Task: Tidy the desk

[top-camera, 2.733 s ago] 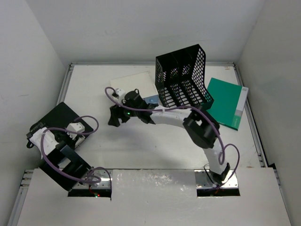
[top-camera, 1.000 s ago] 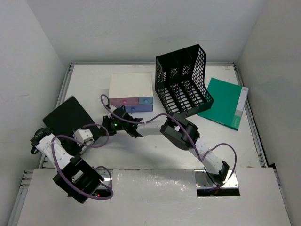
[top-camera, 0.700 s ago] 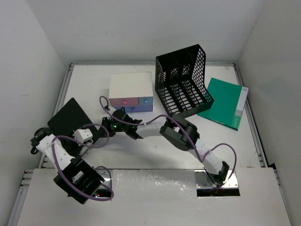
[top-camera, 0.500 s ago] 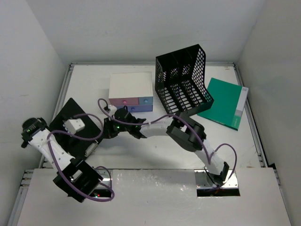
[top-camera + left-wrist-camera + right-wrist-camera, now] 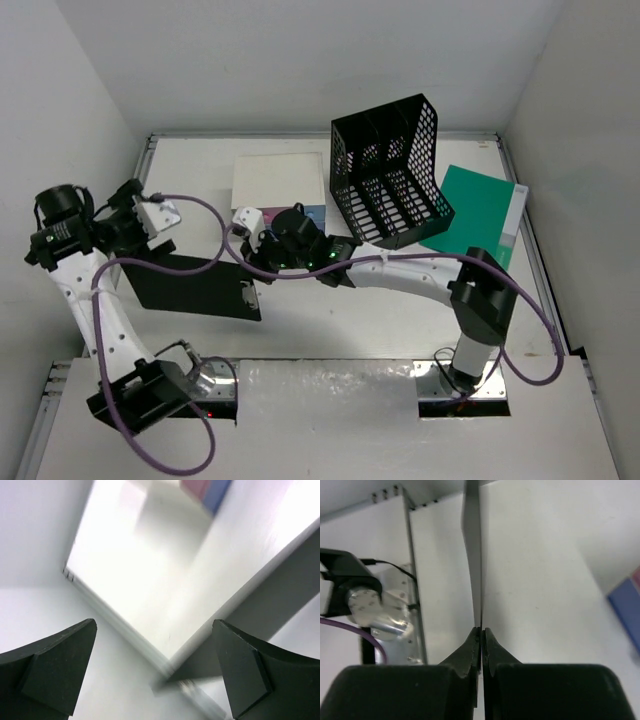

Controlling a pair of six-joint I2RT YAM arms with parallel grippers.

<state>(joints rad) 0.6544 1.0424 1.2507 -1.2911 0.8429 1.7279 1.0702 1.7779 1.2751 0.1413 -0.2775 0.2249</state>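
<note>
A flat black board (image 5: 190, 287) is held up, tilted, over the left half of the white desk (image 5: 330, 325). My right gripper (image 5: 258, 262) is shut on the board's right edge. In the right wrist view the board (image 5: 472, 555) runs edge-on away from the pinched jaws of that gripper (image 5: 480, 630). My left gripper (image 5: 128, 215) is raised at the far left, above and apart from the board. Its blurred wrist view shows this gripper (image 5: 155, 672) wide open with nothing between the fingers, and the board (image 5: 285, 580) as a dark band at the right.
A cream-topped box with pink and blue drawers (image 5: 278, 182) stands behind the right gripper. Right of it is a black mesh file rack (image 5: 388, 170), then a green folder (image 5: 482, 215). Metal rails (image 5: 138, 185) edge the desk. The left arm's base (image 5: 365, 600) shows in the right wrist view.
The left gripper opened, let go of the black board and rose to the far left. The right gripper shut on the board's edge.
</note>
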